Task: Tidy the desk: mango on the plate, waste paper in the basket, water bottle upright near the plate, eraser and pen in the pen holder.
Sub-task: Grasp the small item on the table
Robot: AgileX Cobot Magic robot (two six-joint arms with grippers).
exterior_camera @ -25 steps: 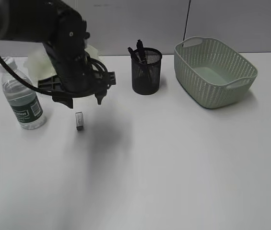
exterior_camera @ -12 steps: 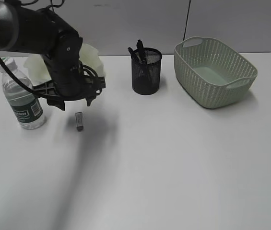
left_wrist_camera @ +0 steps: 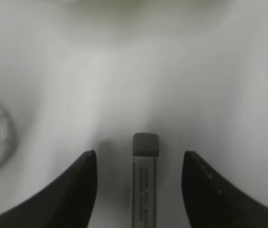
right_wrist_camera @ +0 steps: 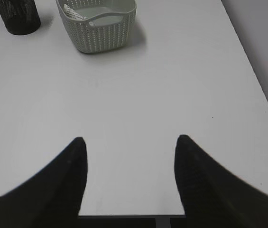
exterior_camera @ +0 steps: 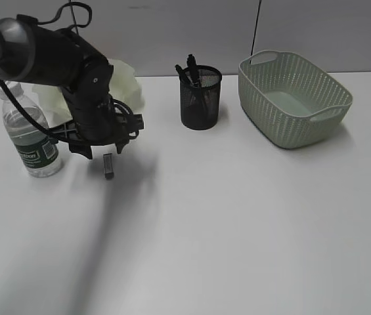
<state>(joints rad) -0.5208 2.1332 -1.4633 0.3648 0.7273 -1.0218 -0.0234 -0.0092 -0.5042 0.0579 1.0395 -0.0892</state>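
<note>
Eraser: a small grey rectangular eraser in a printed sleeve (left_wrist_camera: 145, 183) lies flat on the plain white desk (exterior_camera: 251, 216), between the left fingers, untouched on either side.
Left gripper: the black two-finger left gripper (exterior_camera: 100, 149) hangs low over the eraser with jaws apart, grasping nothing.
Water bottle: the clear plastic bottle with dark green label (exterior_camera: 31, 134) stands upright just left of the arm, close to the plate; that step looks done.
Plate: the pale green wavy-rimmed dish (exterior_camera: 127, 82) sits behind the arm; the mango cannot be seen.
Pen holder: the black wire-mesh cup (exterior_camera: 200, 97) holds dark pens already; the eraser is left to add.
Basket: the pale green woven-pattern plastic basket (right_wrist_camera: 98, 21) shows something white inside, likely the paper.
Right gripper: the black right gripper (right_wrist_camera: 130, 183) is parked apart, spread and empty.
</note>
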